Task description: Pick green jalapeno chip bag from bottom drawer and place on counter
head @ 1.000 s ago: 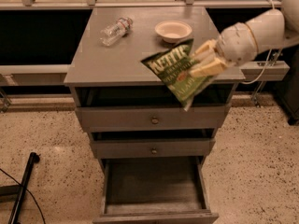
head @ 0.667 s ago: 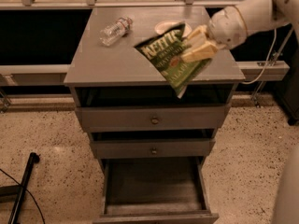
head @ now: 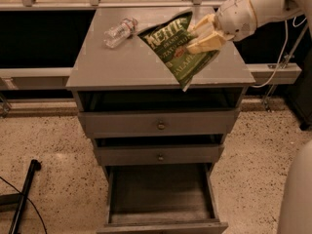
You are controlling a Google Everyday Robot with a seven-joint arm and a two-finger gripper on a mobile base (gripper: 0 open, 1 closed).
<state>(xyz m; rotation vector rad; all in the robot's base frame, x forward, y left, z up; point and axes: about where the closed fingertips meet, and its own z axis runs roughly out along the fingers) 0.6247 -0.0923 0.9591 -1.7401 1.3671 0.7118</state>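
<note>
My tan fingers (head: 208,42) are closed on the right edge of the crinkly green jalapeno chip bag (head: 178,50). It hangs tilted to their left over the smooth grey worktop (head: 122,65), dark "Kettle" band uppermost, its lower tip reaching the front edge. Further left, a clear plastic bottle (head: 119,30) lies on its side. Well below them, the grey bottom drawer (head: 161,196) stands open.

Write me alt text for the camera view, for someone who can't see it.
The gripper holds the green jalapeno chip bag tilted above the counter, near its front edge. A clear plastic bottle lies near the counter's back edge, and the bottom drawer stands open below two knobbed drawers.
</note>
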